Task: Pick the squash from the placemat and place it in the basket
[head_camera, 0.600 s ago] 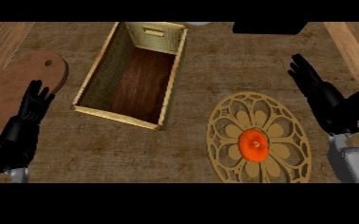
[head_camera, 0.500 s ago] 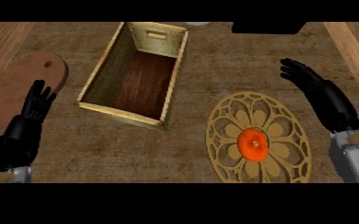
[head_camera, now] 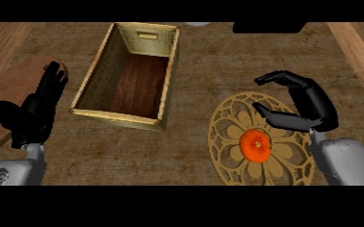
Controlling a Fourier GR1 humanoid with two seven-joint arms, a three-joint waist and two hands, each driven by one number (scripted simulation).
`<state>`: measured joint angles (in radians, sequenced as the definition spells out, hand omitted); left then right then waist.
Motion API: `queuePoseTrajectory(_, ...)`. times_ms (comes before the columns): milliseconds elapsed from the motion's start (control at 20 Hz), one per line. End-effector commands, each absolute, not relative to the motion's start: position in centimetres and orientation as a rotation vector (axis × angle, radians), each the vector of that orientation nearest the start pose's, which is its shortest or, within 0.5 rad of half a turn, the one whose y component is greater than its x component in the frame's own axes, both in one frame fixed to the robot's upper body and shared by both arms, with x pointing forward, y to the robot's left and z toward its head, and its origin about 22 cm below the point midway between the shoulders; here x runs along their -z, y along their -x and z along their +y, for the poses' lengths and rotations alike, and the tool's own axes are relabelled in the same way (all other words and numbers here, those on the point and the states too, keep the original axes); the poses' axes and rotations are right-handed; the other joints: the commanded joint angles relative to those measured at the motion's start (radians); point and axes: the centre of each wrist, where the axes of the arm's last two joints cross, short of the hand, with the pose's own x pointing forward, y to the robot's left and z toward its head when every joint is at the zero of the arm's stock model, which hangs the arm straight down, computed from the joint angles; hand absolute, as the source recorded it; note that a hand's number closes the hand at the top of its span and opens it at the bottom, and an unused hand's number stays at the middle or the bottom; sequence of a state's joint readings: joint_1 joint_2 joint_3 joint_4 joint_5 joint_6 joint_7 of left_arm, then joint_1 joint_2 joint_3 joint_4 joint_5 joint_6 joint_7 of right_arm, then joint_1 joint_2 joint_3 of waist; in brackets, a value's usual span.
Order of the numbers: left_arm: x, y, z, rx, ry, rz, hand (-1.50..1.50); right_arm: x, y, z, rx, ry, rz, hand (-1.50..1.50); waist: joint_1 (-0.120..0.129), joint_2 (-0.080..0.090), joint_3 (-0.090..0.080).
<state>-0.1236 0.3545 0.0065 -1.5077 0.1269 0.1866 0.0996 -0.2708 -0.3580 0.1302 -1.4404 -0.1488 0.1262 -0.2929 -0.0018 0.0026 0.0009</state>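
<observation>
1. Left hand (head_camera: 39, 110): at the 9 o'clock edge, fingers straight and pressed together, pointing to 12, resting; holds nothing. Well apart from the squash.
2. Basket (head_camera: 107, 72): open-topped, long axis roughly 12 to 6; lies at 10 o'clock from the squash.
3. Placemat (head_camera: 227, 125): round, toward 5 o'clock.
4. Squash (head_camera: 255, 145): on the placemat's centre, oval, long axis near 12 to 6.
5. Right hand (head_camera: 302, 108): over the placemat's 1 o'clock rim, fingers arched, thumb spread apart, nothing between them. The squash lies near, at 7 o'clock, untouched. Judged the nearer hand for the pick.
</observation>
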Motion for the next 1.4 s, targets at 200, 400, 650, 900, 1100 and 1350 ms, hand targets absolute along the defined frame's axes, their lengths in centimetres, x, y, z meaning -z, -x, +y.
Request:
queuePoseTrajectory(200, -3.9, -27.9, 29.9, 0.012, -0.302, -1.494, 0.0, -8.0, -29.1, -24.0, -0.384, 0.46, -1.917, -1.5, -0.02, -0.011, -0.004)
queuePoseTrajectory(400, -4.5, -28.2, 29.8, -0.006, -0.297, -1.505, 0.0, -12.2, -27.7, -26.4, -0.624, 0.571, -1.716, -1.5, -0.025, -0.013, -0.005)
queuePoseTrajectory(650, -5.0, -28.7, 30.5, 0.001, -0.315, -1.513, 0.0, -15.4, -27.5, -29.7, -1.067, 0.573, -1.343, -1.5, -0.028, -0.011, -0.007)
queuePoseTrajectory(900, -4.6, -28.0, 29.9, 0.015, -0.317, -1.502, 0.0, -18.5, -25.5, -29.8, -1.209, 0.455, -1.17, -1.5, -0.017, -0.01, -0.003)
queuePoseTrajectory(1100, -5.0, -29.5, 31.2, 0.009, -0.291, -1.523, 0.0, -19.9, -25.1, -31.2, -1.176, 0.41, -1.153, -1.5, -0.008, -0.004, -0.001)
queuePoseTrajectory(1350, -4.7, -30.1, 29.3, 0.008, -0.291, -1.508, 0.0, -18.7, -24.6, -29.2, -1.107, 0.38, -1.223, -1.5, -0.003, -0.003, -0.001)
